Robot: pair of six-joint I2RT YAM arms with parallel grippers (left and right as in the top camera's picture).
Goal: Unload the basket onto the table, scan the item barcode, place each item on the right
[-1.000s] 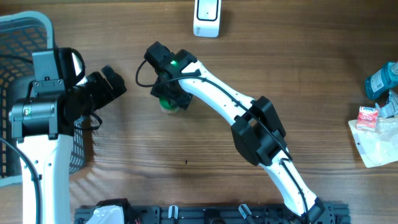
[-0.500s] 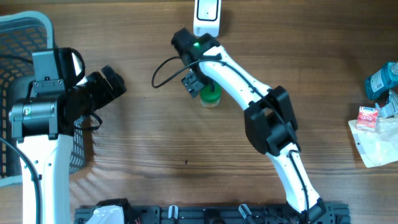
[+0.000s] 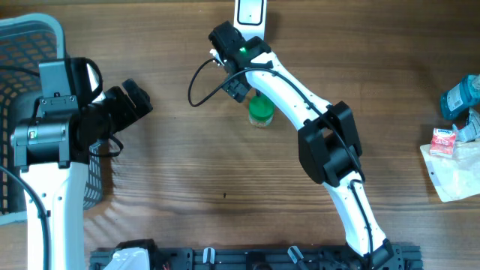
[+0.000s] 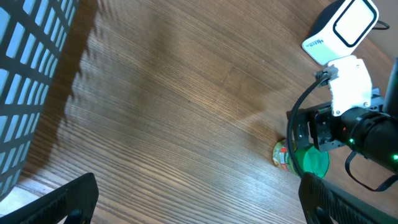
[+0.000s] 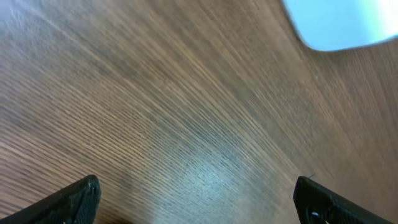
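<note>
The item, a small container with a green cap (image 3: pixel 260 111), stands on the wooden table just below the white scanner (image 3: pixel 250 19). The left wrist view shows its cap and printed label (image 4: pixel 305 158), with the scanner (image 4: pixel 342 28) beyond. My right gripper (image 3: pixel 237 86) hangs just up-left of the item, open and holding nothing. In its own view the right gripper (image 5: pixel 199 202) frames only bare wood, with the blurred scanner (image 5: pixel 339 22) at top right and the item hidden. My left gripper (image 3: pixel 142 101) stands open far to the left, and nothing lies between its fingers (image 4: pixel 199 202). No barcode shows.
A blue mesh basket (image 3: pixel 30 45) fills the left edge beside the left arm, and its wall (image 4: pixel 31 62) shows in the left wrist view. At the far right lie a blue packet (image 3: pixel 459 97), a small red-and-white carton (image 3: pixel 444 141) and a clear wrapper (image 3: pixel 454 176).
The right arm carried the green-capped item right and up toward the scanner. Its jaws opened and the item now stands free. The left arm has not moved.
</note>
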